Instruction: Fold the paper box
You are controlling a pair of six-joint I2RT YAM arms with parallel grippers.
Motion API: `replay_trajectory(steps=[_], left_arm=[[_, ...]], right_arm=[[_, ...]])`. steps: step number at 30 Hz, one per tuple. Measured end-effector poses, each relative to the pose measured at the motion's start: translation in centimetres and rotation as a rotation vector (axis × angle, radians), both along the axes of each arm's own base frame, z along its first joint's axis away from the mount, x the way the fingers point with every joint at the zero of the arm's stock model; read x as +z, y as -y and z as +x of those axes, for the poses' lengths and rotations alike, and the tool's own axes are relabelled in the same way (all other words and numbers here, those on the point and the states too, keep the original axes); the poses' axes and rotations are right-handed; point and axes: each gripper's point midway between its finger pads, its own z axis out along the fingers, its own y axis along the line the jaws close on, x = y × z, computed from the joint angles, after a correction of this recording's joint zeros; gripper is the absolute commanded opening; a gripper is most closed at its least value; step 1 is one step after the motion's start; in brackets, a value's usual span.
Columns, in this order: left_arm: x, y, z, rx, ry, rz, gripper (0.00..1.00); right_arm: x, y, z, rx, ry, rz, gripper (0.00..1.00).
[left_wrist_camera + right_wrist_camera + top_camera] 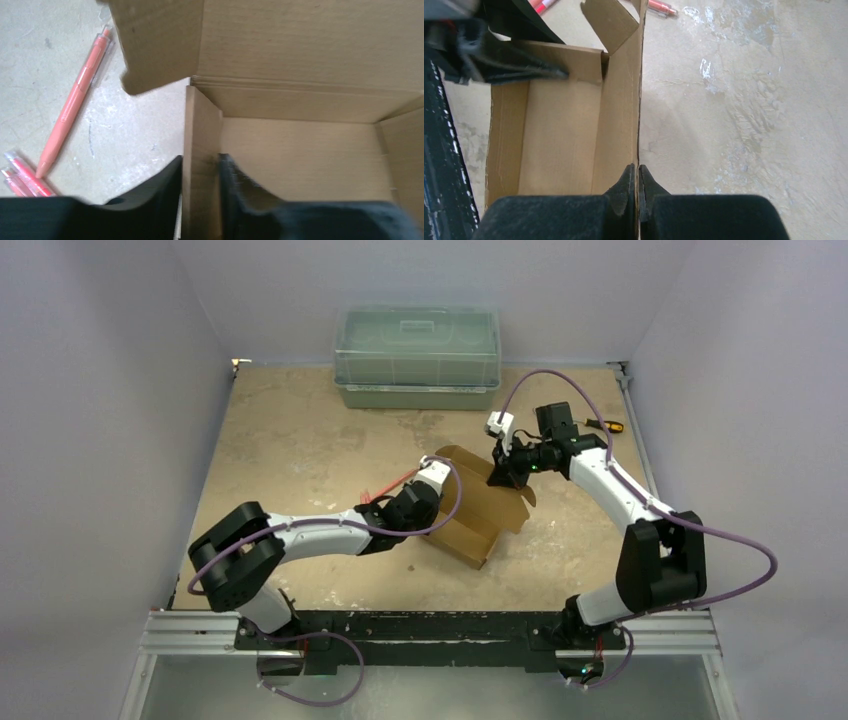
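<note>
The paper box (480, 515) is brown cardboard, partly formed, open-topped, with flaps standing up, in the middle of the table. My left gripper (432, 512) is at its near-left side. In the left wrist view the left gripper (200, 160) straddles an upright side wall of the box (300, 145), one finger outside and one inside, jaws apart. My right gripper (503, 475) is at the far-right side. In the right wrist view the right gripper (638, 167) is pinched shut on the thin edge of a box wall (619, 100).
A green translucent lidded bin (417, 355) stands at the back centre. A yellow-handled screwdriver (605, 425) lies at the far right. A pink pen (75, 100) and red markers (22, 175) lie on the table left of the box.
</note>
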Motion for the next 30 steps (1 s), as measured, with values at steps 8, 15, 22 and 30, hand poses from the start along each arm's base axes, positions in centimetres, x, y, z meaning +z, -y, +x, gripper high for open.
replay_trajectory(steps=[8,15,22,30], left_arm=[[-1.7,-0.5,0.7,0.037,-0.007,0.063,0.0],[-1.0,-1.3,1.7,0.104,0.077,0.028,0.06],[-2.4,-1.9,1.0,0.106,0.062,0.04,0.26],[-2.9,-3.0,-0.1,0.133,0.026,0.012,0.36]], right_arm=[[1.3,-0.6,-1.0,0.011,0.09,-0.063,0.0],[3.0,-3.1,-2.8,0.093,0.173,-0.076,0.06],[3.4,-4.9,-3.0,0.136,0.228,-0.077,0.06],[2.8,-5.6,-2.9,0.146,0.251,-0.105,0.06]])
